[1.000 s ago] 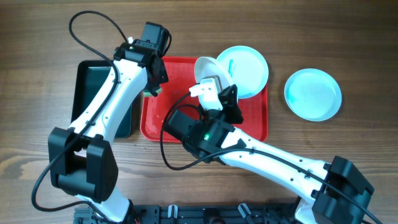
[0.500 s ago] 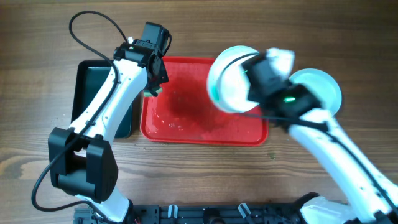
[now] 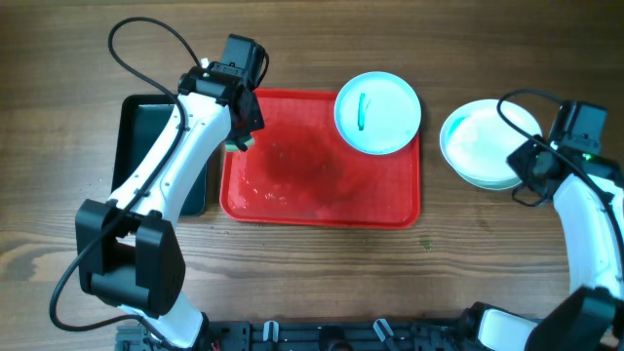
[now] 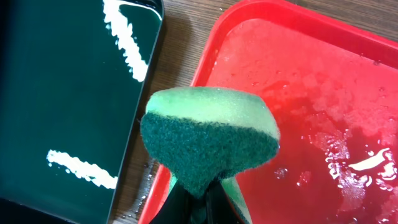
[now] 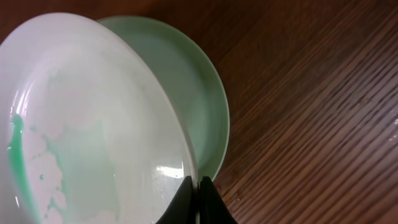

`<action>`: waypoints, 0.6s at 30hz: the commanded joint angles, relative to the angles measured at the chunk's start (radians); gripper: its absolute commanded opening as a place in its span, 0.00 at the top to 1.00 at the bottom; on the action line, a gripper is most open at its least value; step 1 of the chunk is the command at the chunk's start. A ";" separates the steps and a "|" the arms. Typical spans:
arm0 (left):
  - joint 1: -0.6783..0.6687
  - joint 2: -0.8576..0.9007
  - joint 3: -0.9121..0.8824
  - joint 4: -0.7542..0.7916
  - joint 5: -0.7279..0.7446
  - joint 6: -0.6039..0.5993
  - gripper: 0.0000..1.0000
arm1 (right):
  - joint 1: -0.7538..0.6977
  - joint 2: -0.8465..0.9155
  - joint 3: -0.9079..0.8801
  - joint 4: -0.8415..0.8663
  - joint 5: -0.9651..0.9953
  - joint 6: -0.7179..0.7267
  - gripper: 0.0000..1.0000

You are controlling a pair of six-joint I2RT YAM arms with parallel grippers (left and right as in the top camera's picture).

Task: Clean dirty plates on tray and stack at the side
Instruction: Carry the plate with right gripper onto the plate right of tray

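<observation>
While on tray (image 3: pixel 292 200), one green-smeared plate (image 3: pixel 380 117).

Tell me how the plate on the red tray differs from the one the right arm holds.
The tray plate lies free and flat on the red tray; the held plate is pinched at its rim by the right gripper, above another plate. The tray plate has a bold green streak; the held plate has one too. Both are round and pale.
</observation>
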 commanded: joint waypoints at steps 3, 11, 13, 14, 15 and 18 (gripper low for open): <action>0.006 0.013 0.006 0.003 0.029 0.012 0.96 | -0.038 0.125 -0.035 0.047 0.022 0.012 0.96; 0.006 0.013 0.006 0.002 0.040 0.012 0.96 | -0.054 0.102 0.015 -0.009 -0.068 -0.112 0.60; 0.006 0.013 0.006 0.002 0.040 0.012 0.96 | -0.053 0.067 0.048 -0.047 -0.105 -0.141 0.50; 0.006 0.013 0.006 0.002 0.043 0.012 0.96 | -0.053 0.051 0.063 -0.064 -0.107 -0.144 0.46; 0.006 0.013 0.006 0.002 0.052 0.012 0.96 | -0.053 0.032 0.080 -0.084 -0.107 -0.150 0.46; 0.006 0.013 0.006 -0.001 0.058 0.012 0.96 | -0.053 -0.029 0.100 -0.106 -0.185 -0.198 0.44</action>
